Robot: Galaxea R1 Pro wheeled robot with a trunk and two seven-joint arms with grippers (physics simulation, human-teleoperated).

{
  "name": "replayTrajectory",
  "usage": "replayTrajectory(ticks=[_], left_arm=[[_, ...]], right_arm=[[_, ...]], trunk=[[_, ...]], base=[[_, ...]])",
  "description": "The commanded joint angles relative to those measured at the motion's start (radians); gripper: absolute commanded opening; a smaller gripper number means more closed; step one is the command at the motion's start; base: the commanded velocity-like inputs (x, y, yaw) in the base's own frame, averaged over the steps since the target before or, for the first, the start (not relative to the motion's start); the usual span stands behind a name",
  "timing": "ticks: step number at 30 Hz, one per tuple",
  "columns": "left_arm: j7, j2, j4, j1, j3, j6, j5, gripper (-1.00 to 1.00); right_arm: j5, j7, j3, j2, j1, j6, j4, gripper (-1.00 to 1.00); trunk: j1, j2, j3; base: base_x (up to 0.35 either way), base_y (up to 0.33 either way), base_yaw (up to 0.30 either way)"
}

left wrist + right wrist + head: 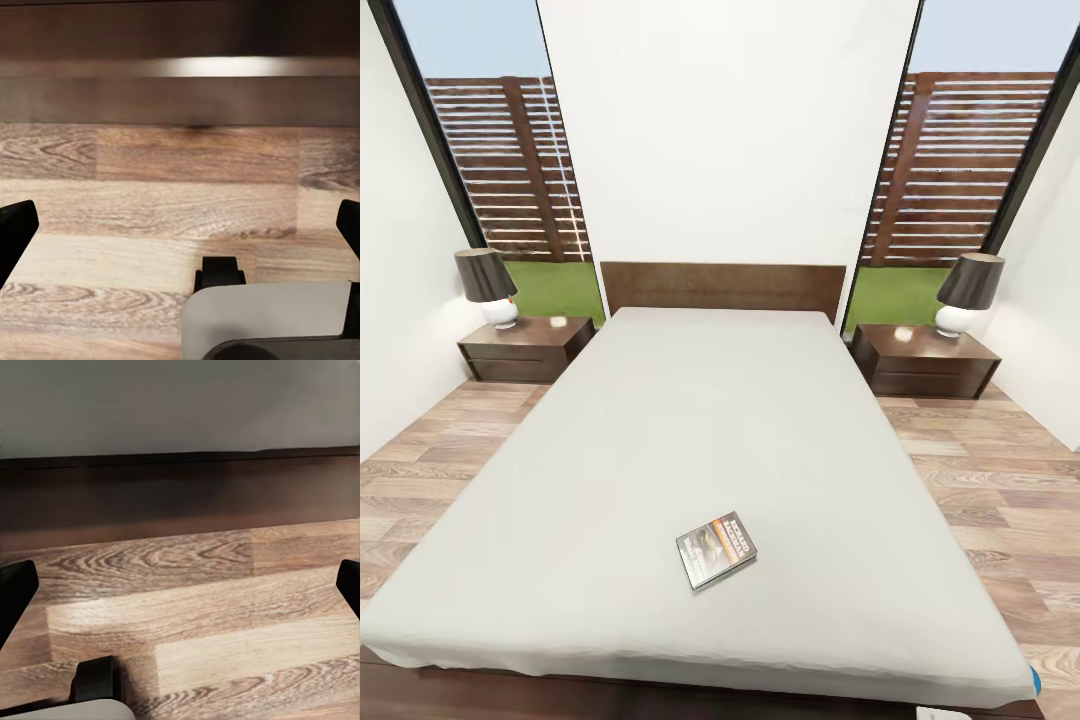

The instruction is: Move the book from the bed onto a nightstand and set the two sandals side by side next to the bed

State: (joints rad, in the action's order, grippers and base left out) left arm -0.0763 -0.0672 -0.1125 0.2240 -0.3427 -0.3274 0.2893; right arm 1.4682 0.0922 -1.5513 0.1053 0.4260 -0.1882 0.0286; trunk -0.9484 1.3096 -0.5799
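Both pincers, the left gripper [180,225] and the right gripper [180,585], hang with fingers spread and empty over the floor [150,195] beside the bed [660,420], since the book [716,549] lies near its foot, yet ungrasped.

The bed [710,430] has a smooth, matt pale grey cloth mattress and a dark wood headboard [722,287]. Both nightstands [525,348] [925,360] are glossy dark wood; the floor [1000,480] is grained wood plank.
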Motion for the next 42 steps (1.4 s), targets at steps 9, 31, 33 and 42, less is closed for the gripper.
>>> replayTrajectory(ticks=[9,31,33,42], left_arm=[[-0.005,0.0,0.0,0.0,-0.009,-0.003,0.005,1.0],[-0.005,0.0,0.0,0.0,-0.009,-0.002,0.005,1.0],[-0.005,0.0,0.0,0.0,-0.009,-0.002,0.005,1.0],[-0.005,0.0,0.0,0.0,-0.009,-0.003,0.005,1.0]], right_arm=[[0.011,0.004,-0.008,0.001,0.0,-0.002,-0.001,1.0],[0.011,0.004,-0.009,0.0,0.0,-0.002,-0.001,1.0],[0.011,0.004,-0.009,0.0,0.0,-0.002,-0.001,1.0],[0.011,0.004,-0.009,0.0,0.0,-0.002,-0.001,1.0]], trunk=[[0.0,0.0,-0.001],[0.0,0.0,-0.001],[0.0,0.0,-0.001],[0.0,0.0,-0.001]], base=[[0.0,0.0,0.0],[0.0,0.0,0.0],[0.0,0.0,0.0],[0.0,0.0,0.0]])
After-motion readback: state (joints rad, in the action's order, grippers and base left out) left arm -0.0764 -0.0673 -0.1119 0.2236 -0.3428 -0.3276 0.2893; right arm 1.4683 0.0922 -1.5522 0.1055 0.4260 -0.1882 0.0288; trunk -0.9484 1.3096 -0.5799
